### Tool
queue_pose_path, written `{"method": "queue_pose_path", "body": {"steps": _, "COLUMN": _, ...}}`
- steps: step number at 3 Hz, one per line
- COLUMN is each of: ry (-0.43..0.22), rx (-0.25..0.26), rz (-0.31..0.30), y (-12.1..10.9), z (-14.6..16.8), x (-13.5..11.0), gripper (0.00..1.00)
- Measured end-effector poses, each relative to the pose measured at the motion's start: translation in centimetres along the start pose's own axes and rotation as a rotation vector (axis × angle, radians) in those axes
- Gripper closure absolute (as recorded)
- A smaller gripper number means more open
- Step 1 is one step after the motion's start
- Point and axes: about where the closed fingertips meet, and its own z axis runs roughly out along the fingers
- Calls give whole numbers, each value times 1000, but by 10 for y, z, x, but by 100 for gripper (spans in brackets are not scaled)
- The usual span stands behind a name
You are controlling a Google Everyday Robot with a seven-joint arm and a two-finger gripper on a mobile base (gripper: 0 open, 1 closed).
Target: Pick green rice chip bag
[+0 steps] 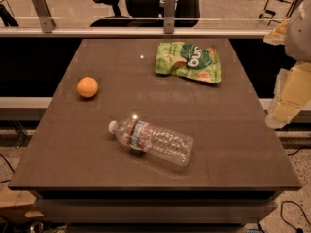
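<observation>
The green rice chip bag (189, 62) lies flat on the far right part of the brown table (228, 130). It is a light-green pouch with a dark green patch, white lettering and tan rice cakes pictured on it. My gripper (285, 106) is at the right edge of the view, a pale cream shape hanging beyond the table's right side. It is well to the right of the bag, apart from it and holding nothing I can see.
A clear plastic water bottle (153, 140) lies on its side near the table's middle front. An orange (87, 87) sits at the left. A glass railing with metal posts (169, 8) runs behind the table, with office chairs beyond it.
</observation>
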Motion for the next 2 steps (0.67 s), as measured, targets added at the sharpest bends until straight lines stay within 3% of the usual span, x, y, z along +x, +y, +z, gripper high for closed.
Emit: {"method": "queue_pose_path", "body": {"steps": 2, "ry": 23, "rx": 17, "rz": -9, "y": -9, "z": -10, "x": -8, "gripper": 0}}
